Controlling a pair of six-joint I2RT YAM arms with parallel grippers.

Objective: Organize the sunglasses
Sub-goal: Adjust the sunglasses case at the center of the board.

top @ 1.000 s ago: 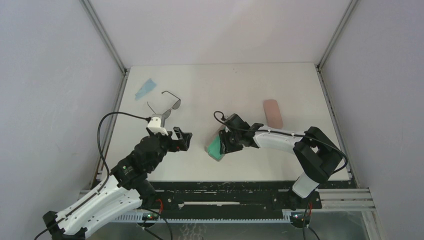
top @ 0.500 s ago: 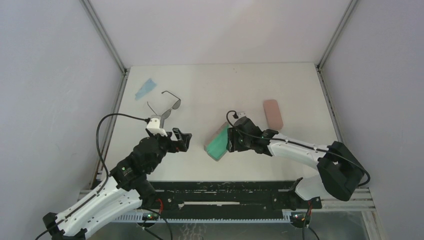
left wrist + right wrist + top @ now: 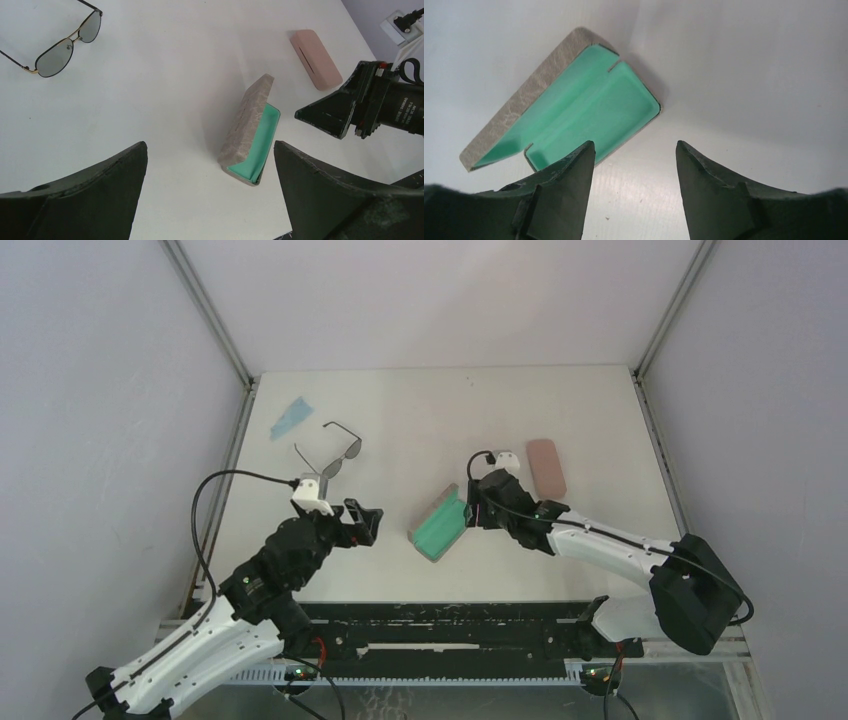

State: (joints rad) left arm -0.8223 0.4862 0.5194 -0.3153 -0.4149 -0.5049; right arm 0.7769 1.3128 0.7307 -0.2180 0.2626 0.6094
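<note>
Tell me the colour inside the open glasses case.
Mint green; the open case shows it best in the right wrist view.

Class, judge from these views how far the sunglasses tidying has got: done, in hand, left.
Done: the grey-brown case lies open, green lining bare. In hand: nothing gripped; the right hand hangs open beside that case, the left hand open too. Left: the sunglasses lie unfolded on the table, the pink case is shut.
</note>
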